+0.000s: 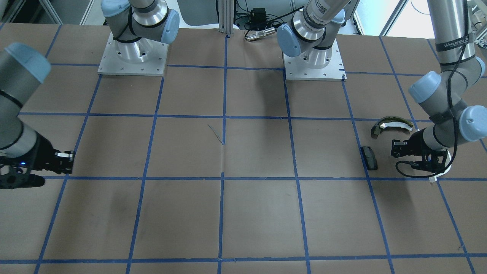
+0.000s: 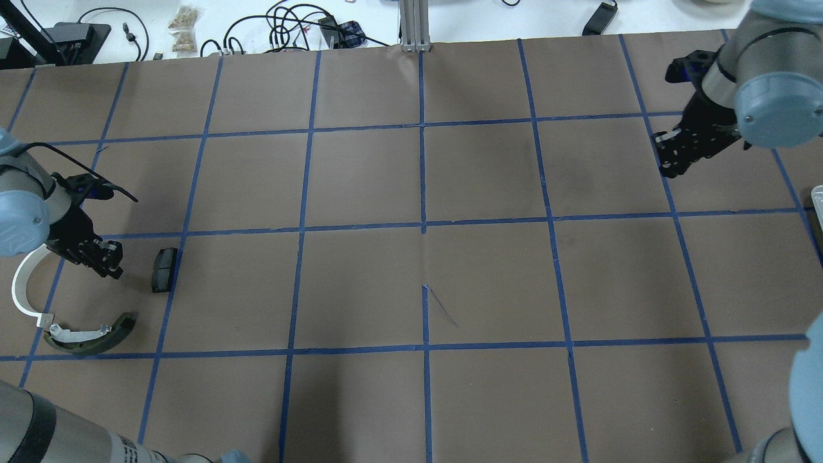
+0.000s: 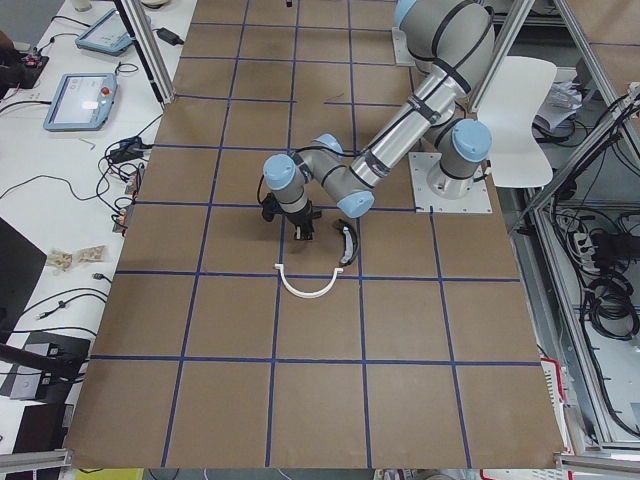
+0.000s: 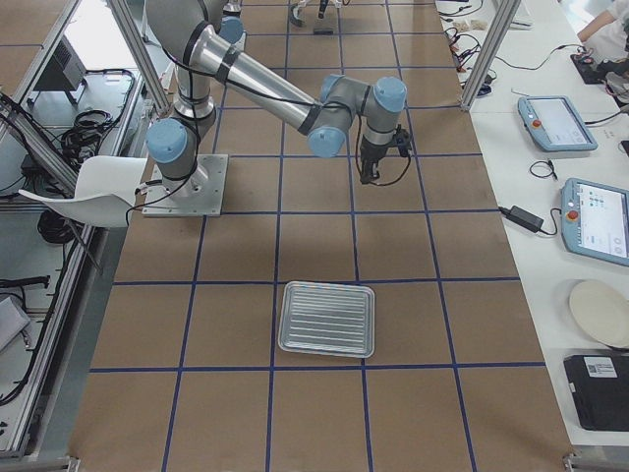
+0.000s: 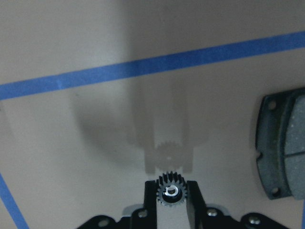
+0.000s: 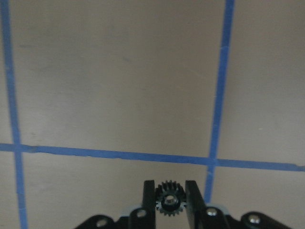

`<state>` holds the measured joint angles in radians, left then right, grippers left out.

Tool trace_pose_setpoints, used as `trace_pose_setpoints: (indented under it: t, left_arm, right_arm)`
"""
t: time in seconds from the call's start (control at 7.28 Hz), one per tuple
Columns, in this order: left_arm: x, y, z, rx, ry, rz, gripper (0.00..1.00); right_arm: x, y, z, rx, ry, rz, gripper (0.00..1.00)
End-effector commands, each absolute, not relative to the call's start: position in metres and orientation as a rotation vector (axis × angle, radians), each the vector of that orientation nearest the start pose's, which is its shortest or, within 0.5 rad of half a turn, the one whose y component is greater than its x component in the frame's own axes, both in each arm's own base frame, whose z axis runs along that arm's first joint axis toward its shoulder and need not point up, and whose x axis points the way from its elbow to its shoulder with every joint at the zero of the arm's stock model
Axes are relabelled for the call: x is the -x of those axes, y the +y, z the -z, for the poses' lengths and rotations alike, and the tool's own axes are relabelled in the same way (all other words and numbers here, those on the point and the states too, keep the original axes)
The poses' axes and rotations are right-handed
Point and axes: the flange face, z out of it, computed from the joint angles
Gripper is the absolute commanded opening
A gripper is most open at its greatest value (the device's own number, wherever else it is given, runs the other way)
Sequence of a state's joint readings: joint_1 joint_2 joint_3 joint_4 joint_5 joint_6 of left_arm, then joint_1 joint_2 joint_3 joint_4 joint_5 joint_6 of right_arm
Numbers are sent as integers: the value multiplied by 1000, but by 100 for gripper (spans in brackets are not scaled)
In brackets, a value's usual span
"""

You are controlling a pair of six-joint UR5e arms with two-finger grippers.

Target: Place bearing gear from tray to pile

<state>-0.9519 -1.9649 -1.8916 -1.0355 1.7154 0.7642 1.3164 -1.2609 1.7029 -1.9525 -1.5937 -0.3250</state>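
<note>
A small black bearing gear (image 5: 171, 192) sits pinched between my left gripper's (image 5: 171, 187) fingers, hanging just above the brown paper. That gripper (image 2: 106, 260) is over the pile, between the black pad (image 2: 164, 269), the white plastic arc (image 2: 24, 283) and the olive-green brake shoe (image 2: 90, 335). My right gripper (image 6: 169, 190) is shut on a second black bearing gear (image 6: 169, 198) above a crossing of blue tape, at the far right of the table (image 2: 669, 161). The silvery tray (image 4: 327, 320) lies flat with nothing in it; only its corner (image 2: 818, 199) shows overhead.
Blue tape lines divide the brown-papered table (image 2: 424, 283) into squares. Both arm bases (image 1: 133, 57) stand on metal plates at the robot's edge. Cables and small devices (image 2: 308, 29) lie beyond the far edge.
</note>
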Motion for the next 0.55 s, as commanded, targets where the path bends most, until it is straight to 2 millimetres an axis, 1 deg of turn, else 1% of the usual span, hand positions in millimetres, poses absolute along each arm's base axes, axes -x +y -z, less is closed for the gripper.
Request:
trace_pose_setpoints:
  t: [0.0,0.14,0.27,0.41]
  left_arm:
    - [-219,-512,-188,-241,3104,-349,100]
    - [-214,-515,-187,-255,3106,-348,100]
    - [-214,-515,-197,-253,3089,-330,100]
    - [-215,-523,-204,-252,3080,-305,100]
  right_arm:
    - [-114,-580,-295,-37,3095,-112,0]
    - [-172,-567,-291,-100,3074,-134,0]
    - [-228,-549,-286,-172,3069,-149,0]
    - [-280,-529,-274,-230,3080,-177,0]
